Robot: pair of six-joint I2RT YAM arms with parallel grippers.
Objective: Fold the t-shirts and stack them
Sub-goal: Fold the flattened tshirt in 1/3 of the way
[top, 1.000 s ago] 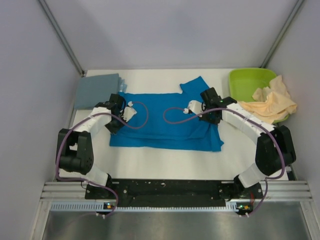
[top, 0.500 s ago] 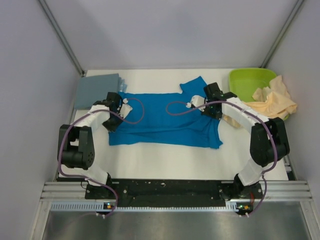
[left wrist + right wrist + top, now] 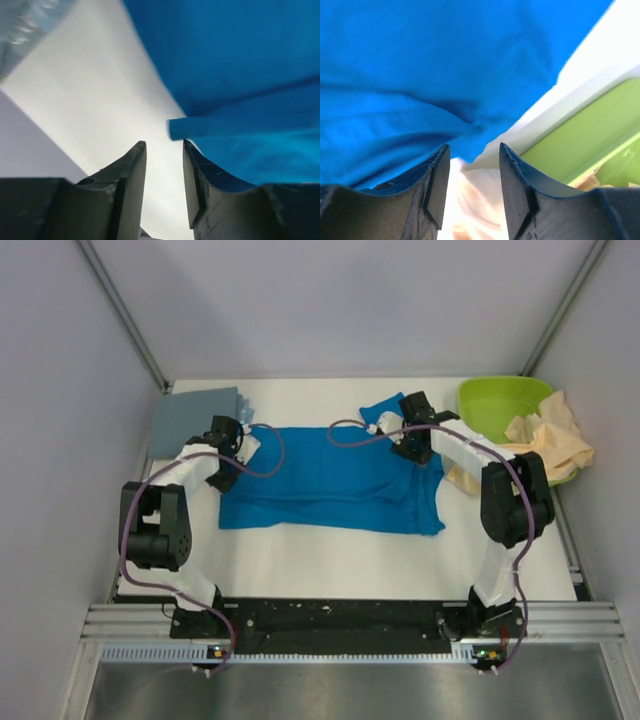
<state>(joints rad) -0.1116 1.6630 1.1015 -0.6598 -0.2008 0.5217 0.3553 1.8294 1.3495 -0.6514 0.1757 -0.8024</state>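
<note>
Both have just let go of the blue t-shirt (image 3: 330, 480): our left gripper (image 3: 164, 145) and right gripper (image 3: 474, 147), narrowly parted, holding nothing, likely about to pinch.

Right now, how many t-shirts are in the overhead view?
3: a bright blue shirt spread mid-table, a cream-peach shirt bunched against the green tub, and a folded grey-blue shirt at the far left corner; that pile may hide more.
</note>
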